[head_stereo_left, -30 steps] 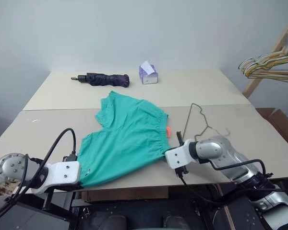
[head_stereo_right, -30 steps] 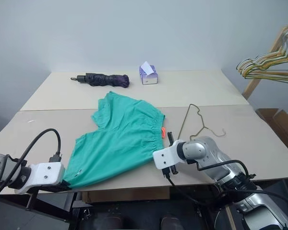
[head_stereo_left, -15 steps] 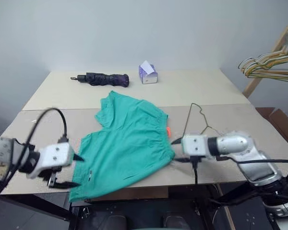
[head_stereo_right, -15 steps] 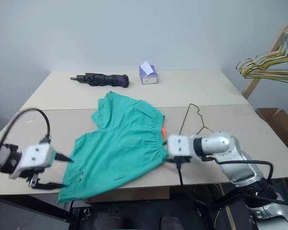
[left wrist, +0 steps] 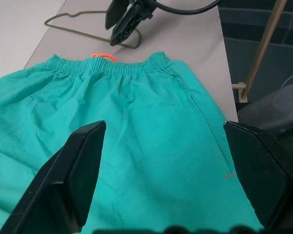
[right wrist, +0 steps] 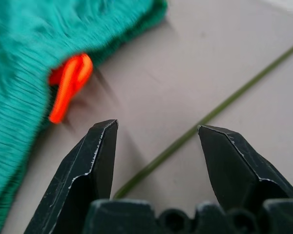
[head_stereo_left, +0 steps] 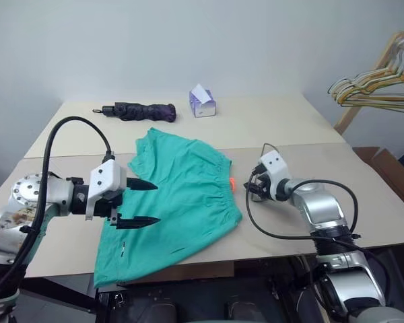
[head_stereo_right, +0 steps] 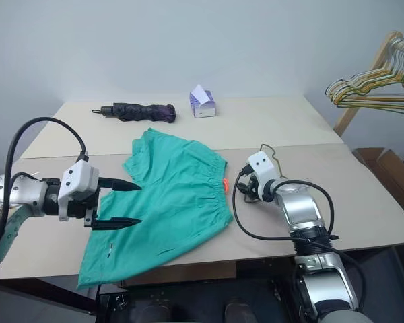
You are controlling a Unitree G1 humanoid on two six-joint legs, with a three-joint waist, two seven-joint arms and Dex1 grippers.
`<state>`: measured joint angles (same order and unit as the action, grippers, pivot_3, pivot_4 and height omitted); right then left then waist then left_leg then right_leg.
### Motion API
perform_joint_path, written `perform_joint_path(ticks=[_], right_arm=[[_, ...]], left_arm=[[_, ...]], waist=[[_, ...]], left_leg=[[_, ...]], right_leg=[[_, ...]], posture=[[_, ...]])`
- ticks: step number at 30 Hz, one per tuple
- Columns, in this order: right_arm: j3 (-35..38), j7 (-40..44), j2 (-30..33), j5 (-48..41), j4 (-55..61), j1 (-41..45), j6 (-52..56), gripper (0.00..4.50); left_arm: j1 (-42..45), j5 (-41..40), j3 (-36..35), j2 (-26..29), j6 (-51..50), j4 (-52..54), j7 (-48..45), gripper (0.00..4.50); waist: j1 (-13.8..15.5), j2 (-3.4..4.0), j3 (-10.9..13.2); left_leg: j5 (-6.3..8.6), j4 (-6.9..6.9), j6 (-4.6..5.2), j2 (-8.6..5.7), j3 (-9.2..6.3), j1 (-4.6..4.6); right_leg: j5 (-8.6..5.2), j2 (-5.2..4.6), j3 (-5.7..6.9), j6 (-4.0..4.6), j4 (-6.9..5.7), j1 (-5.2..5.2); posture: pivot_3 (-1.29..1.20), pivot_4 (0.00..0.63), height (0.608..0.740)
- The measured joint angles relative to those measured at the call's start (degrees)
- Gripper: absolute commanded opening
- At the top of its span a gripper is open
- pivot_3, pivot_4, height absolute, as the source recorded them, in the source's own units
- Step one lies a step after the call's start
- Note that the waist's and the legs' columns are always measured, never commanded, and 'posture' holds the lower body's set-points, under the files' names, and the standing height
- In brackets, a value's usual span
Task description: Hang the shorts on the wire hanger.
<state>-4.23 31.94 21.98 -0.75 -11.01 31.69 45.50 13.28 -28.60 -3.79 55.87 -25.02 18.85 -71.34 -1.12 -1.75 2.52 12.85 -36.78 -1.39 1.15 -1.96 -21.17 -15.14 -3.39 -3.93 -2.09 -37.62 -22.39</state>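
The teal shorts (head_stereo_left: 182, 192) lie flat on the table, one leg hem drooping over the front edge. Their orange tag (right wrist: 68, 87) sits at the gathered waistband. My left gripper (head_stereo_left: 147, 202) hovers open just above the near leg of the shorts, nothing between its fingers (left wrist: 83, 161). My right gripper (head_stereo_left: 253, 190) is open beside the waistband, close to the tag. The wire hanger (right wrist: 176, 146) lies on the table under and behind that hand, and one thin wire runs between its fingertips. The right gripper (left wrist: 122, 24) also appears beyond the waistband in the left wrist view.
A dark purple folded umbrella (head_stereo_left: 135, 111) and a small tissue box (head_stereo_left: 202, 104) lie at the back of the table. A bunch of pale hangers (head_stereo_left: 370, 84) hangs on a wooden rack at the right. A cardboard box (head_stereo_left: 390, 165) stands past the table's right edge.
Both grippers have opened and let go of the shorts. The left one rose and moved over the near leg. The right one swung from the waistband onto the hanger wire.
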Motion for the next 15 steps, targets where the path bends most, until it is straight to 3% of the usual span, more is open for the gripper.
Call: perform_joint_path(ticks=[8, 15], right_arm=[[-5.7, -2.6, 0.5, 4.1, -3.6, -0.2, -4.1, 3.12], [3.1, -0.8, 8.4, 0.3, 8.6, -13.2, -1.9, 3.12]], left_arm=[[3.8, 1.4, 1.2, 0.3, 1.2, -5.4, -2.5, 4.15], [6.7, 2.2, 1.3, 0.8, 3.3, -11.9, -4.6, 4.15]], waist=[[-1.9, 0.01, 0.0], [-1.5, 0.0, 0.0]], left_leg=[[0.0, 0.0, 0.0, 0.0, -0.04, 0.02], [0.01, -0.04, 0.0, -0.05, -0.08, 0.01]], right_leg=[[-0.08, 0.01, 0.01, -0.13, -0.01, 0.03], [-0.27, -0.05, 0.03, -0.49, 0.07, 0.11]], posture=[[-0.04, 0.0, 0.74], [-0.04, 0.0, 0.74]])
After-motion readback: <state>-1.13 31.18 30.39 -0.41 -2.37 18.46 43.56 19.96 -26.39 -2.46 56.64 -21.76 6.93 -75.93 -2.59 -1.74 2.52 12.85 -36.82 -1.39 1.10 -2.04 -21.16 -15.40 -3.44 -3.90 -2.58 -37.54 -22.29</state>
